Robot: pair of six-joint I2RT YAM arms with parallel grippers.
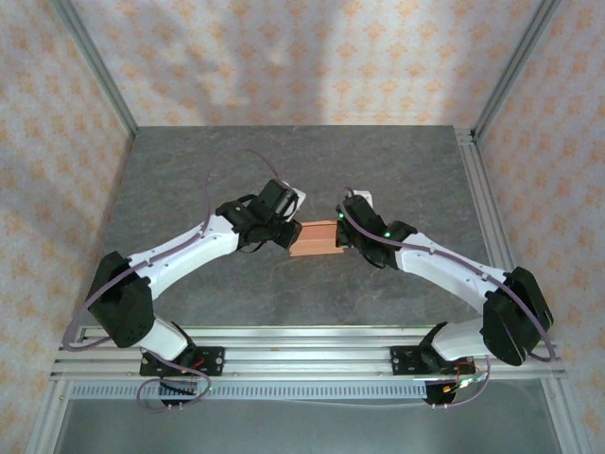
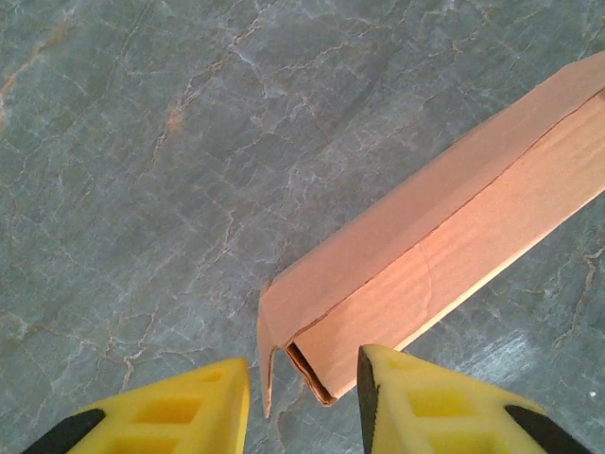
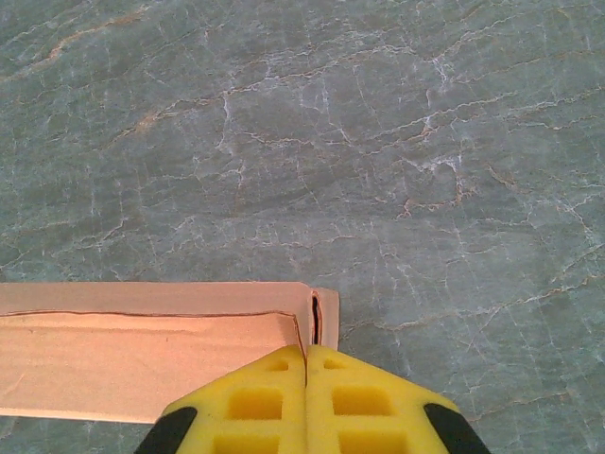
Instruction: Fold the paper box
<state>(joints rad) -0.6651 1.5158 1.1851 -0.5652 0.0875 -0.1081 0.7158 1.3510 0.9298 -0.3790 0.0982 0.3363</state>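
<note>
Overhead, the paper box (image 1: pixel 314 238) is seen held above the counter (image 1: pixel 302 161). Left wrist: the left fingers (image 2: pixel 180 411) are held apart astride its corner. Right wrist: the right fingers (image 3: pixel 255 402) are pinched on its end wall. It is judged light and crease-prone, best gripped at edges.

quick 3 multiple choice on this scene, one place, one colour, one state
1. Where is the salmon-orange cardboard box? A between left gripper and right gripper B beside the left arm's base C against the back wall
2. Colour of the gripper fingers? A blue B yellow C red
3. State of the left gripper? A shut empty B open C shut on a cable
1 A, seen from above; 2 B, wrist views show yellow; 3 B, a gap separates its fingers at the box's corner.
</note>
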